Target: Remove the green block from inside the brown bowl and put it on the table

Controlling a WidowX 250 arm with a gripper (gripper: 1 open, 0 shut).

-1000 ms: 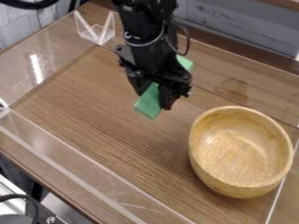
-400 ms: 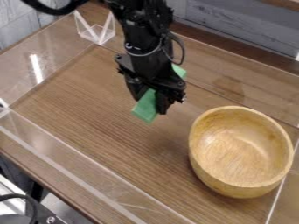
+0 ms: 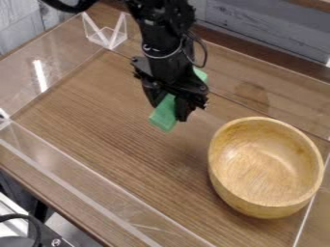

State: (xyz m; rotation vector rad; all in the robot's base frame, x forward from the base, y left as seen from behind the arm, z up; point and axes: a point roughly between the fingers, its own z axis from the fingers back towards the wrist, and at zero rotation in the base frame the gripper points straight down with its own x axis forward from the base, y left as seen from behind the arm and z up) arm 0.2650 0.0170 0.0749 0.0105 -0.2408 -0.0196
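My black gripper [image 3: 171, 104] points down over the middle of the table [image 3: 91, 111], shut on the green block [image 3: 164, 115]. The block sticks out below the fingers, its lower end close to the tabletop; whether it touches I cannot tell. The brown bowl [image 3: 265, 164] sits to the lower right of the gripper, empty, with a gap between it and the block.
Low clear acrylic walls [image 3: 77, 198] border the tabletop on all sides. A clear triangular stand [image 3: 106, 34] is at the back left. The green block's upper end shows just behind the gripper.
None beyond a slight drift of the gripper and block; the grip is unchanged and the bowl has not moved.
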